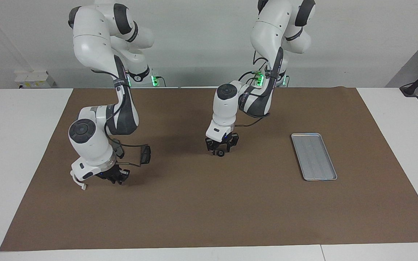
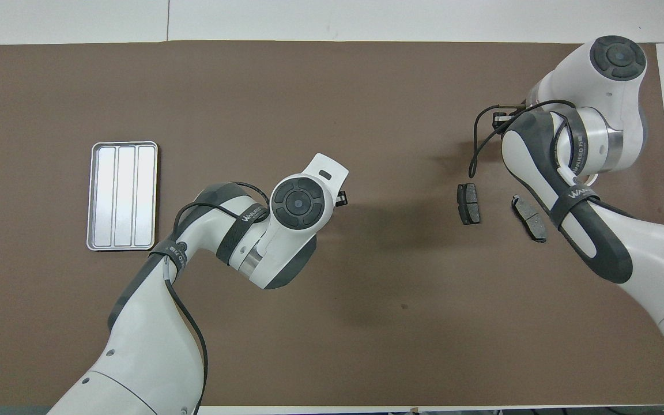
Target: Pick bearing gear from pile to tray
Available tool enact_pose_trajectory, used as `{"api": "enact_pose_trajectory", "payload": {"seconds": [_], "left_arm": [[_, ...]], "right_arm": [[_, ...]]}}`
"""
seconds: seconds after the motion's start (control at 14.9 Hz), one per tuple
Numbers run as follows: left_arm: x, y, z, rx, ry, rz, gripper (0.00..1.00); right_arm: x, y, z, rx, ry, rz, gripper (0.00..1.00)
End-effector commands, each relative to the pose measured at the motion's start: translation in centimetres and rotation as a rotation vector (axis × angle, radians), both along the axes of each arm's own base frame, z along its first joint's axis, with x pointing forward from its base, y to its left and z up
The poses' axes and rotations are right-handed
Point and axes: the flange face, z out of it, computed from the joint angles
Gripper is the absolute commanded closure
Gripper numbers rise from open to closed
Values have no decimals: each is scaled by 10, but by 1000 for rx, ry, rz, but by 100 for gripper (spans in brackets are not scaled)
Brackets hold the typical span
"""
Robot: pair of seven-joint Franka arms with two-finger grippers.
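The bearing gear (image 1: 221, 153), a small black ring, lies on the brown mat near the middle of the table. My left gripper (image 1: 221, 149) points down over it, its fingertips closing in on the gear's sides. In the overhead view the left wrist hides the gear. The tray (image 1: 314, 157) (image 2: 124, 196) lies empty toward the left arm's end. At the right arm's end is the pile: two dark brake pads (image 2: 468, 203) (image 2: 529, 218) and a white curved bracket (image 1: 78, 182). My right gripper (image 1: 117, 178) waits shut, low over the mat, beside the bracket.
The brown mat (image 1: 209, 210) covers most of the white table. A black cable loops from the right wrist toward one brake pad (image 1: 146, 154). Bare mat lies between the gear and the tray.
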Motion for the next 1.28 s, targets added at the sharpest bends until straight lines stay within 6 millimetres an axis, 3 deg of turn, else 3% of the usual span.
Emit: {"api": "enact_pose_trajectory", "payload": {"seconds": [0.0, 0.07, 0.13, 0.34, 0.6, 0.74, 0.87, 1.01, 1.21], "left_arm": [[-1, 1, -2, 0, -22, -6, 76], [-1, 1, -2, 0, -22, -5, 85], [-1, 0, -2, 0, -21, -7, 100], [5, 6, 1, 13, -10, 4, 100], [14, 13, 39, 65, 30, 9, 100], [27, 50, 74, 80, 37, 3, 100], [27, 83, 113, 106, 83, -57, 100], [30, 135, 148, 115, 157, -120, 100], [39, 227, 192, 82, 216, -210, 100]], "right_arm": [[-3, -2, 4, -11, 8, 35, 100], [-3, -2, 4, -11, 7, 35, 100], [-3, -2, 4, -11, 7, 35, 100], [-3, -2, 4, -11, 5, 36, 100], [-3, -2, 4, -11, 4, 36, 100], [-3, -2, 4, -10, 4, 35, 100], [-3, -2, 3, -11, 5, 36, 100], [-3, -2, 4, -11, 5, 36, 100], [-3, -2, 5, -12, 8, 35, 100]]}}
